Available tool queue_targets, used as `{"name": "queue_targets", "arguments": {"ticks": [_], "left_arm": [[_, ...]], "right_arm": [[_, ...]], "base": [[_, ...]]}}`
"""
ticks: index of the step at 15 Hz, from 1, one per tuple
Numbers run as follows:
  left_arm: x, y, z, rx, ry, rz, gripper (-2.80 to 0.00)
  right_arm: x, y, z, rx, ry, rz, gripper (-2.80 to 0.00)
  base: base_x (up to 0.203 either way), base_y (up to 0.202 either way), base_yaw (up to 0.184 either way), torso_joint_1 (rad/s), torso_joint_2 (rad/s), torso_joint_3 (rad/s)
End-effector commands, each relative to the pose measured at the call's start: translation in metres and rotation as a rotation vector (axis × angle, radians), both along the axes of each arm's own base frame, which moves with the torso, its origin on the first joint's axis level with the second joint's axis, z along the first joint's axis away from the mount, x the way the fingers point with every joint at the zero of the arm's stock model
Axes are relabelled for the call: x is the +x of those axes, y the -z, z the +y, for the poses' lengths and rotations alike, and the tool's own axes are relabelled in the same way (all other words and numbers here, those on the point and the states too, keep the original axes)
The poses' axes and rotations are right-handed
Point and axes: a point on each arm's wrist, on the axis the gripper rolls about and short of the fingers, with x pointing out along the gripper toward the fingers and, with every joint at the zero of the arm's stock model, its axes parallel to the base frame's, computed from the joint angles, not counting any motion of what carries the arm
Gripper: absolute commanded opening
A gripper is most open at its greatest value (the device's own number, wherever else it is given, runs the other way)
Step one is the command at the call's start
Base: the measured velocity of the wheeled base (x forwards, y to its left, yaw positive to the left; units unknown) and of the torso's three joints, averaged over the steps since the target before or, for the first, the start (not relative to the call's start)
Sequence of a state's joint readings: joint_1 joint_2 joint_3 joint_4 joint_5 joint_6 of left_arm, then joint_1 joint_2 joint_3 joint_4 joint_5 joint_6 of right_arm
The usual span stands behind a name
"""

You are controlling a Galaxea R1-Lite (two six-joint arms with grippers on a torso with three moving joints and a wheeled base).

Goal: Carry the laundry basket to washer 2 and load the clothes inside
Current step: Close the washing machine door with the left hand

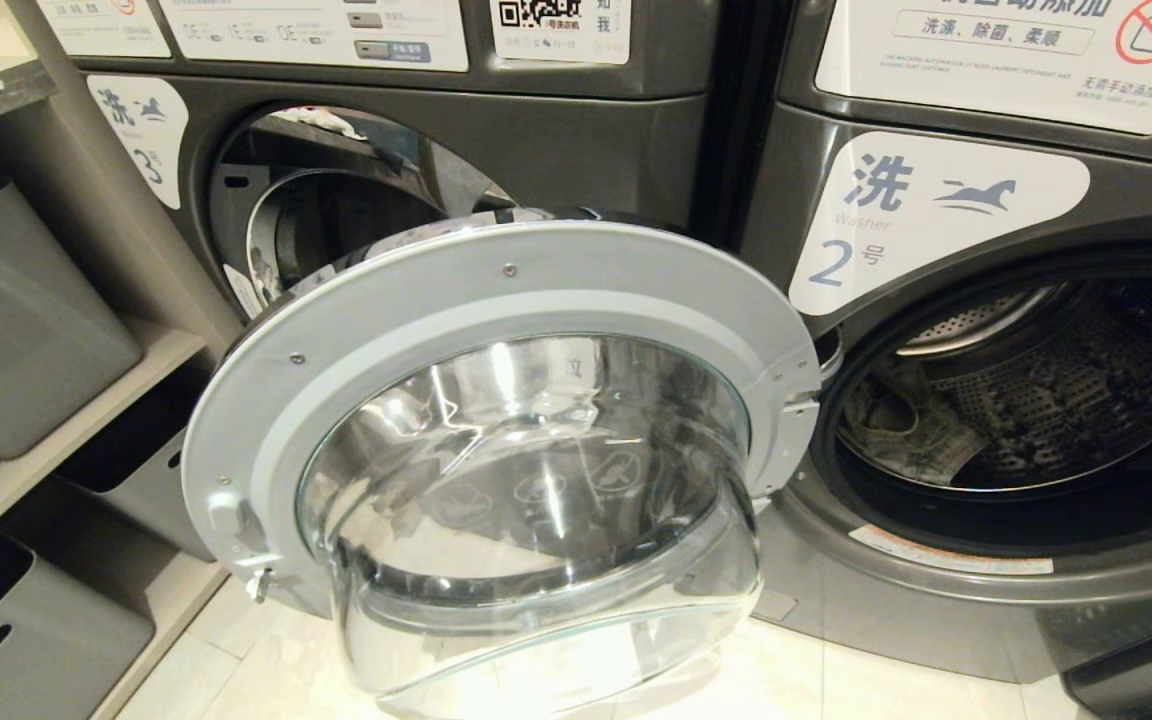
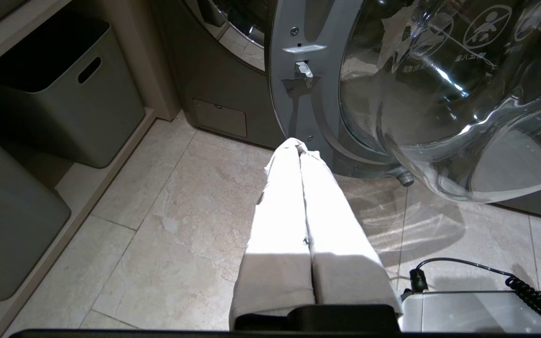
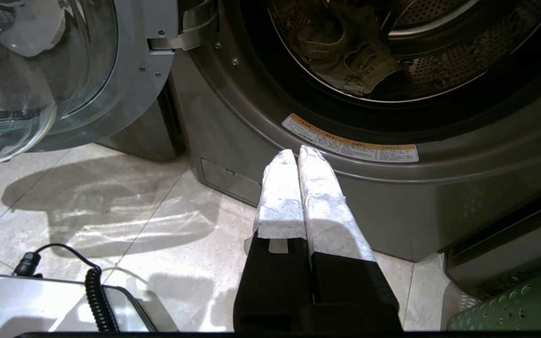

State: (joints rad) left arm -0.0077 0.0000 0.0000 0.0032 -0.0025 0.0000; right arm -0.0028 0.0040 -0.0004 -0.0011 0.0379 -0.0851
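Washer 2 [image 1: 936, 215] stands on the right with its round glass door [image 1: 496, 450] swung wide open to the left. The clothes [image 1: 901, 425], a grey-beige denim garment, lie inside its drum, also seen in the right wrist view as the clothes [image 3: 350, 58]. A corner of the green laundry basket [image 3: 514, 307] rests on the floor to the right of the washer's base. My right gripper [image 3: 297, 151] is shut and empty, low in front of washer 2's lower rim. My left gripper [image 2: 299, 144] is shut and empty, near the open door's latch edge. Neither arm appears in the head view.
Washer 3 [image 1: 141, 125] stands to the left, partly covered by the open door. Shelves with grey storage bins [image 1: 16, 320] line the left wall; more grey bins [image 2: 64, 84] sit at floor level. Beige floor tiles [image 2: 167, 234] spread in front. A coiled black cable [image 3: 94, 293] lies on the robot's base.
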Motion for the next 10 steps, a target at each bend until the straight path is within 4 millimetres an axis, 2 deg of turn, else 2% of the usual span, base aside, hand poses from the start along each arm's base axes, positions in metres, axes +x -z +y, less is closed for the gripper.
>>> {"name": "queue_targets", "arguments": {"ticks": [1,10], "left_arm": [[0.0001,0.0000,0.0000,0.000,0.001,0.001,-2.80],[0.0001,0.0000,0.0000,0.003,0.001,0.001,-2.80]], "right_arm": [[-0.0002,0.0004,0.0000,-0.001,0.000,0.001,-2.80],[-0.0002,0.0003,0.0001,0.000,-0.002,-0.001,-2.80]], "base": [[0.000,0.000,0.000,0.000,0.00,0.000],[0.000,0.000,0.000,0.000,0.00,0.000]]}}
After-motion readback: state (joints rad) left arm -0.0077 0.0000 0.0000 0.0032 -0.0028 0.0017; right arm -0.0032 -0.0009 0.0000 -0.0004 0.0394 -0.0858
